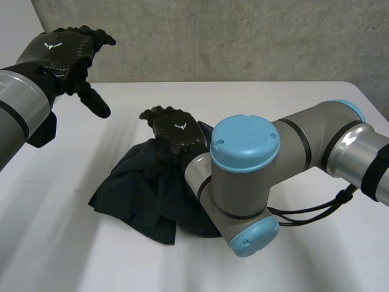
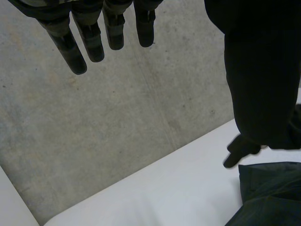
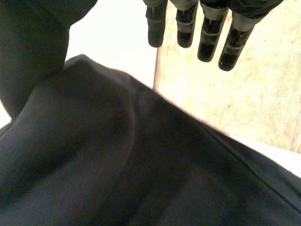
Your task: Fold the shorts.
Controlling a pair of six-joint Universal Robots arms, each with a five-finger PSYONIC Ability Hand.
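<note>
We see the dark shorts (image 1: 137, 194) crumpled in a heap at the middle of the white worktop (image 1: 61, 243). Our right hand (image 1: 175, 131) is over the heap's twelve o'clock edge, fingers (image 3: 207, 42) straight, slightly spread, pinching nothing. At ten o'clock, well apart, our left hand (image 1: 64, 52) hangs raised, fingers (image 2: 89, 42) straight, empty.

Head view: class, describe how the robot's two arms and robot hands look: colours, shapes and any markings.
The left arm and right arm are thick round tubes, silver-grey with black bands. The right arm's bulky grey joints end in round light-blue caps. The left robot hand and right robot hand are black, finely textured, each with a small white emblem on its back.
</note>
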